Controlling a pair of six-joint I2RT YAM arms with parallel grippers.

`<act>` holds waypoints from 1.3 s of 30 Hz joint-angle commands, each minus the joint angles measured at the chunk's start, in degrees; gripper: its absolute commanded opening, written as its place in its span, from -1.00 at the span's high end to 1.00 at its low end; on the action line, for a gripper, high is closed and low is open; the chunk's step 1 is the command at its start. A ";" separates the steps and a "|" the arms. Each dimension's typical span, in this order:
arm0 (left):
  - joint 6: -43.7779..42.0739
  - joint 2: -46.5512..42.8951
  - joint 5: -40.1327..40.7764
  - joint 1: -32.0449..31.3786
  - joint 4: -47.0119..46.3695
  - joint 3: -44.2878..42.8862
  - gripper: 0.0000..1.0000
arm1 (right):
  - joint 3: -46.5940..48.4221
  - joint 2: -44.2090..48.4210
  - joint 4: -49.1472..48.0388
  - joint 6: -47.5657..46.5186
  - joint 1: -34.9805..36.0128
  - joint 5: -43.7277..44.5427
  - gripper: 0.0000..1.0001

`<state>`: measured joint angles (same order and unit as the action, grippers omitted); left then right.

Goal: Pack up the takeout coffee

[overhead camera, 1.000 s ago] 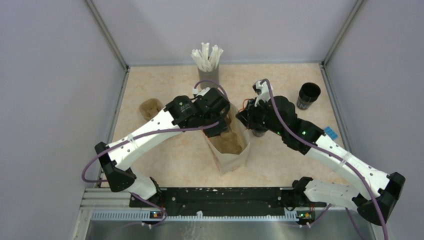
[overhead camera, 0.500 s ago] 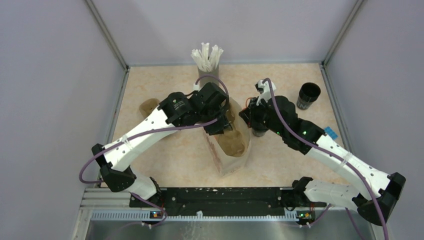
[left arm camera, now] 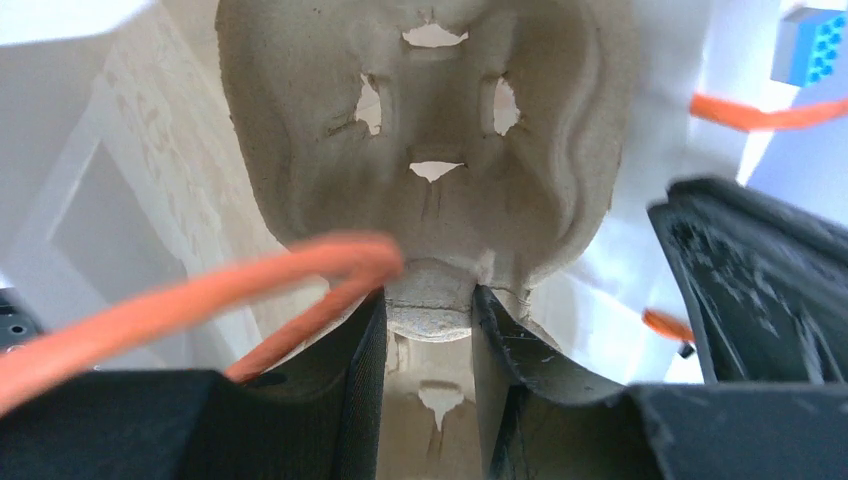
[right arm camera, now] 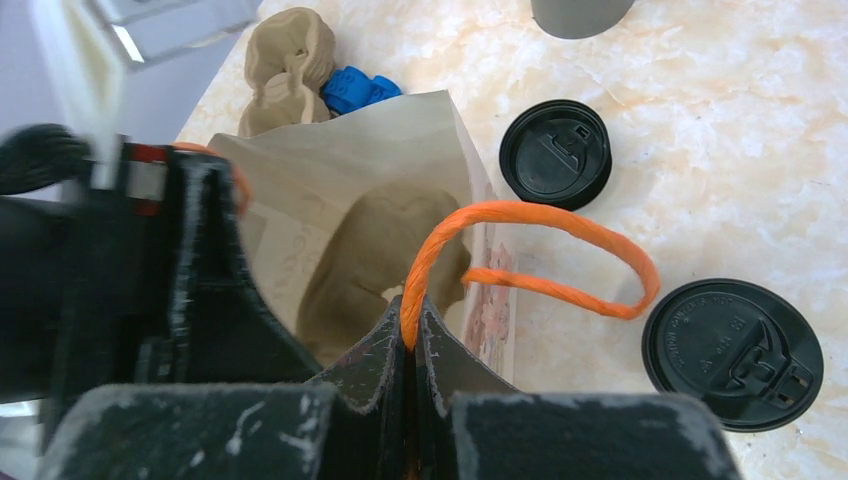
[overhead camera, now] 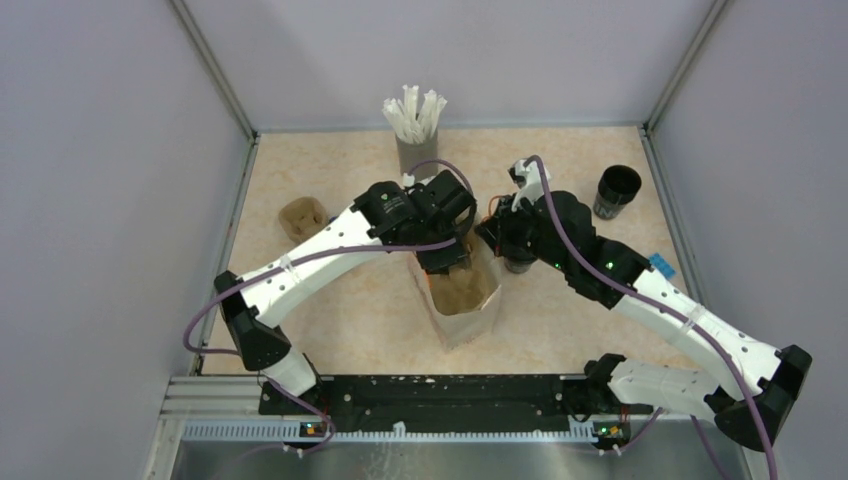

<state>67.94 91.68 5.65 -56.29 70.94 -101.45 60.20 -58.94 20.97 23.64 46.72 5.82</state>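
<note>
Black takeout coffee cup (overhead camera: 617, 191): tapered, upright, open-topped, standing at table (overhead camera: 330, 180) far-right edge.

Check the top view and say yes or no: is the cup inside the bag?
No: the cup stands at the far right, well apart from the bag.

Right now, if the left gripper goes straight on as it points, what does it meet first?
The left gripper, inside the paper bag, grips the pulp cup carrier ahead of it. Going on, the carrier would probably meet the bag's bottom first; depth is unclear.
</note>
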 commanded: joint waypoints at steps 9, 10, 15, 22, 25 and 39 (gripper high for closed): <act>2.42 -1.04 8.27 0.04 -2.11 2.77 0.59 | 0.05 1.09 -3.45 -0.28 0.23 -1.91 1.00; 2.92 -1.64 8.24 0.04 -3.12 4.11 0.58 | -0.02 1.15 -3.45 -0.36 0.26 -2.02 1.00; 4.49 -2.14 5.68 0.04 -5.96 7.60 0.49 | -0.59 1.26 -3.41 -0.44 0.26 -2.49 1.00; 4.05 -1.17 5.03 0.04 -5.38 6.00 0.25 | -1.23 1.37 -3.53 -0.62 0.25 -2.29 0.92; 3.86 -1.17 5.48 0.04 -3.70 3.53 0.12 | -1.63 1.33 -3.53 -0.73 0.27 -2.06 0.87; -1.52 -4.76 5.58 0.04 -6.47 0.05 -0.13 | -3.34 0.75 -3.39 -0.71 0.24 -2.22 0.82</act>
<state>70.83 89.91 10.96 -56.29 67.75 -96.55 57.36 -58.72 18.24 23.53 46.72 3.60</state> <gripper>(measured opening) 0.561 0.086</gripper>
